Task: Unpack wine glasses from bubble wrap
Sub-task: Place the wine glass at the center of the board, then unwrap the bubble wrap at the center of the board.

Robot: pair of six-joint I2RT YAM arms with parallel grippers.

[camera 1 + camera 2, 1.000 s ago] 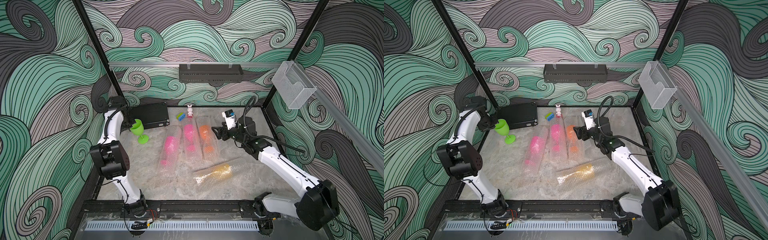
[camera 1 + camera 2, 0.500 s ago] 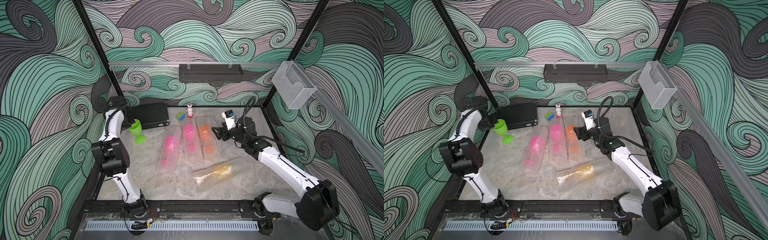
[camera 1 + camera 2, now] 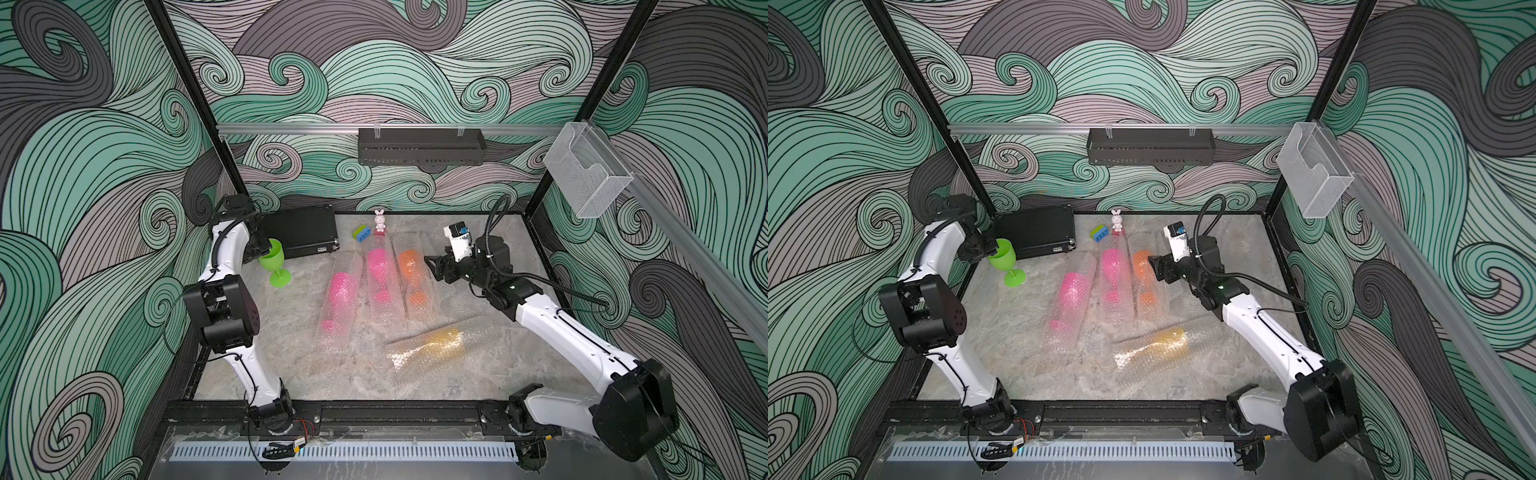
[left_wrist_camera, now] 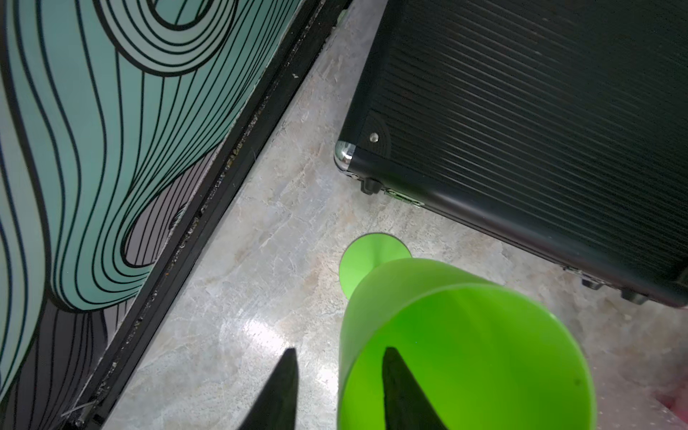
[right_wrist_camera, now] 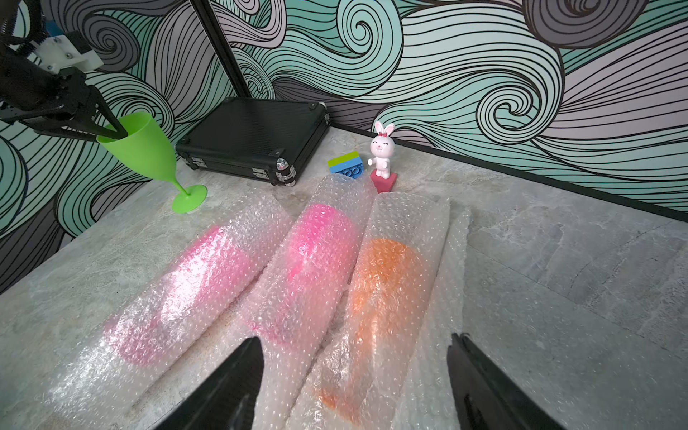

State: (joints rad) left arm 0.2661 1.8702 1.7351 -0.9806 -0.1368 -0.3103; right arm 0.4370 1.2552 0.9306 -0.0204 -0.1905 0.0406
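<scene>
At the far left, the left gripper (image 4: 340,350) stands at the lime green goblet (image 3: 272,259). The goblet is unwrapped and leans toward the arm, with its foot on the table (image 3: 316,374). The jaws are partly apart and straddle the rim, one finger (image 4: 402,387) inside the bowl and the other outside. The left wrist view shows a gap on each side of the wall, so nothing is pinched.

Just right of the goblet lies a closed black case (image 3: 301,230). Next come three rolls of bubble wrap (image 3: 334,343) lying side by side. They hold a pink goblet (image 3: 338,295), a second pink goblet (image 3: 377,272) and an orange goblet (image 3: 409,268), each inside its own tube. Behind them stand a green-and-blue block (image 3: 360,232) and a white rabbit figurine (image 3: 378,220). Nearer the front, a yellow goblet (image 3: 438,343) lies in a crosswise roll.

The right gripper (image 5: 353,340) hangs just beside the orange roll, jaws wide apart, gripping nothing. No finger touches the wrap.
</scene>
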